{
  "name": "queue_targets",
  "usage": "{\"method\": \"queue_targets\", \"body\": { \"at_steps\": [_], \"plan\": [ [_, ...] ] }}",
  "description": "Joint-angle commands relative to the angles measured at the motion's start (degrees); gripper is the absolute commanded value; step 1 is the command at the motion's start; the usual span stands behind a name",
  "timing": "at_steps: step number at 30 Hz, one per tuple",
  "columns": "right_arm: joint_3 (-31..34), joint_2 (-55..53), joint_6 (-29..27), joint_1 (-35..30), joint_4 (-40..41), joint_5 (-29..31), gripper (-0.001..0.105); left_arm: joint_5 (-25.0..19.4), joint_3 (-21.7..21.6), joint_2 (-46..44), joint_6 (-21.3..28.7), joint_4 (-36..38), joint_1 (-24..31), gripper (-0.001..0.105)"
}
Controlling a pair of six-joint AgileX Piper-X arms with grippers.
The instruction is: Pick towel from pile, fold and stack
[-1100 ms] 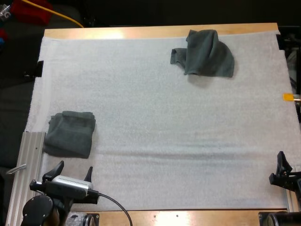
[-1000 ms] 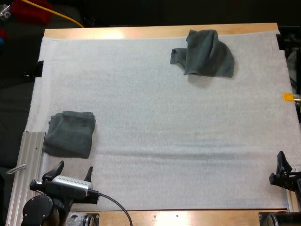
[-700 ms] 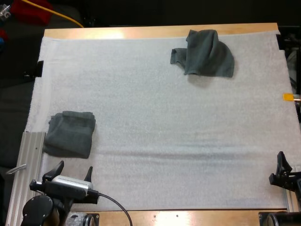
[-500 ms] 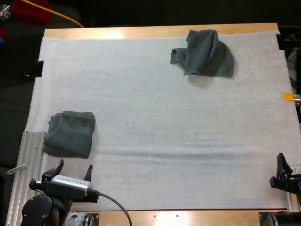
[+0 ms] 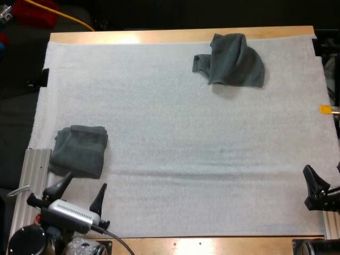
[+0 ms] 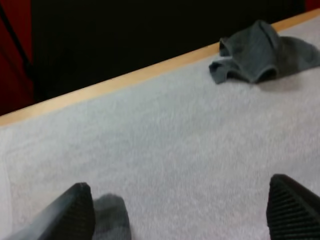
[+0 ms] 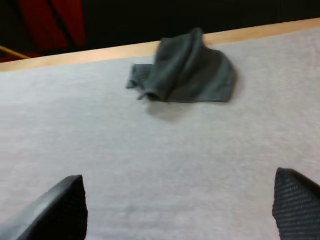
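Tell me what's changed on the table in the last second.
The left gripper lifted a little, and the right gripper shifted slightly; both are open, holding nothing. The crumpled towel and the folded towel stayed put.

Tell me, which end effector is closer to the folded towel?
Left. The left end effector sits open just at the near edge of the folded towel; the right end effector, also open, is at the opposite side of the mat, far from it.
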Motion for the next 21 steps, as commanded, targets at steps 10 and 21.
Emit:
{"method": "queue_targets", "body": {
  "at_steps": [10,21],
  "plan": [
    [-9.35,8.87,-0.04,-0.23,-0.37,-15.41,0.074,14.32,-6.86,8.91,-3.59,-3.49,-0.44,0.069],
    [-11.23,15.26,-0.17,-0.23,-0.37,-19.68,0.074,15.95,-9.94,13.13,-5.55,-4.76,-3.57,0.069]
  ]
}}
